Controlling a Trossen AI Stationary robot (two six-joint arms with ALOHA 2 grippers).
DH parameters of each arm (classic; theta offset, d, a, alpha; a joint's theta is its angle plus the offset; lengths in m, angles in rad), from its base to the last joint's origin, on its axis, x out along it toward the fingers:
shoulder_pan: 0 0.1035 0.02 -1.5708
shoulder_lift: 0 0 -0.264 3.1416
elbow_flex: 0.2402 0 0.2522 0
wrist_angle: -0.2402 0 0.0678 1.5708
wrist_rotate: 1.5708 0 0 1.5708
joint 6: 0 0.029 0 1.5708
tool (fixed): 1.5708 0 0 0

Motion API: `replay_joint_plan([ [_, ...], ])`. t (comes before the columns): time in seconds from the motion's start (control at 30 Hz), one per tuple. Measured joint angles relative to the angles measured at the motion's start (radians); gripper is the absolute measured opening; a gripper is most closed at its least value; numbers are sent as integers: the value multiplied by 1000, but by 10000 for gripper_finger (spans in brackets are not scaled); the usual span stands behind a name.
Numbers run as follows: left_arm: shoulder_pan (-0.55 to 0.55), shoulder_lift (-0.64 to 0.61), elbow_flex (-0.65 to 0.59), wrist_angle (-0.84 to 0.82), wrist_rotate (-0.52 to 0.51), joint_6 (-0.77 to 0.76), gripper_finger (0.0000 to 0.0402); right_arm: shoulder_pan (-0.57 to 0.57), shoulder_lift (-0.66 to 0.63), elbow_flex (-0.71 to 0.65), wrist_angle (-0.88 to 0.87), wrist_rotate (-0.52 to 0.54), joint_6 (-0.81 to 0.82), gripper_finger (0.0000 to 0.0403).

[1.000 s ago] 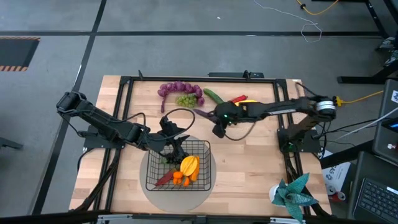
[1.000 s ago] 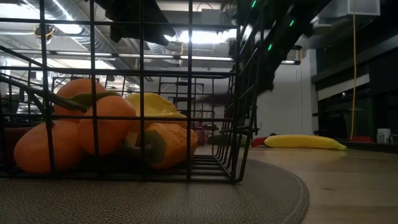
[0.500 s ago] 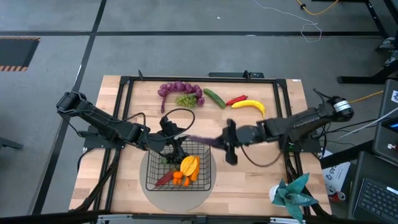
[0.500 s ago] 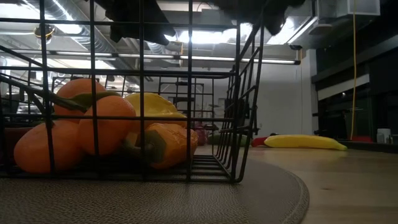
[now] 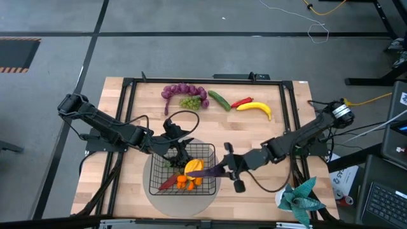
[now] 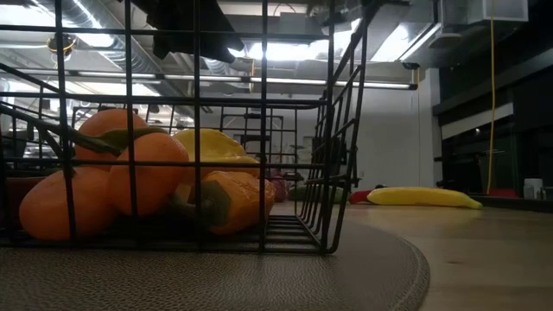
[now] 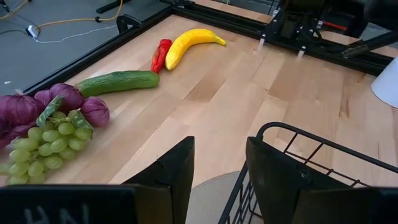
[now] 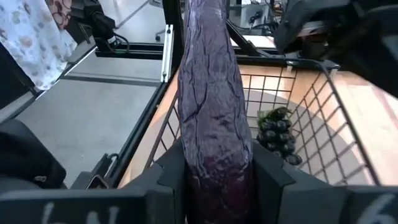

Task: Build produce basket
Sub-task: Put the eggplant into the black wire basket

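The right claw (image 5: 226,169) hung just off the right wall of the basket (image 5: 154,186), its fingers (image 8: 273,174) clamped on the stem end of the purple eggplant (image 5: 205,172). The eggplant reached out from the claw across the basket's right rim, its far end above the produce inside. In the right wrist view the eggplant (image 8: 214,106) ran straight forward between the two fingers, with the basket's wire grid below it and a dark grape bunch (image 8: 277,134) lying on the basket floor.

The left claw (image 5: 173,151) sat over the middle of the basket's far edge. In its wrist view its fingers (image 7: 171,177) stood partly apart with the basket's rim wire (image 7: 311,146) close beside one of them; whether they pinched the wire could not be told.

The basket stood on a round grey mat (image 5: 213,194) near the front of the table (image 5: 254,140). Inside lay oranges (image 5: 183,182), a yellow-orange piece (image 5: 193,168) and a dark red piece (image 5: 166,183).

Well apart from both claws, along the table's far edge, lay purple onions (image 5: 181,90), green grapes (image 5: 190,102), a cucumber (image 5: 219,100), a red chili (image 5: 241,102) and a banana (image 5: 254,108).
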Motion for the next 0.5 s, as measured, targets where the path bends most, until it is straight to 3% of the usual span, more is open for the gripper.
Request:
replay_joint_plan([
  [0.2, 0, 0, 0, 0, 0, 0, 140, -31, 128, 0, 160, -35, 24, 114],
  [0.5, 0, 0, 0, -2, -5, 0, 140, -103, 194, 0, 209, -42, 155, 119],
])
